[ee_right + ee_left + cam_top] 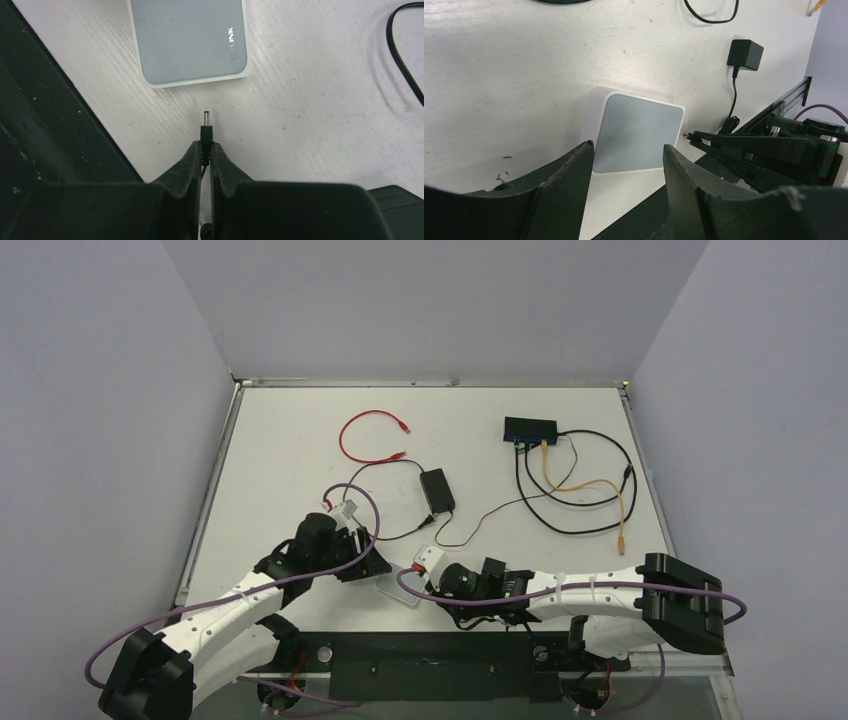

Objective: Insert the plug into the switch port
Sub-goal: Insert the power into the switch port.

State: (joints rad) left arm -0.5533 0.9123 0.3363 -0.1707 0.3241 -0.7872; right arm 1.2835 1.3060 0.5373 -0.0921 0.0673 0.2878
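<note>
Farthest left on the tabletop point(280, 440), a red cable point(365, 435) lies looped toward the far edge. Nearer the front edge, the left tool point(627, 148) is released: its two dark fingers point(574, 170) stand apart with nothing between them, aimed at a light grey rounded-square switch point(634, 132) that lies flat close to the near edge. Just right of the switch, the right tool point(205, 146) is clenched on the plug point(205, 122), a small black barrel plug gripped by its collar. Its metal tip sticks out past the fingertips and points at the switch's side, a gap of bare tabletop between them. Its thin black lead runs back between the fingers. Behind, near the middle of the tabletop, lies a black adapter brick point(437, 489). Farther right, toward the far right corner, sits a flat black network box. Its ports are on its blue-trimmed near face, well apart from the plug. A yellow cable point(600, 485) and black cables point(560, 515) trail from that face toward the right edge.
</note>
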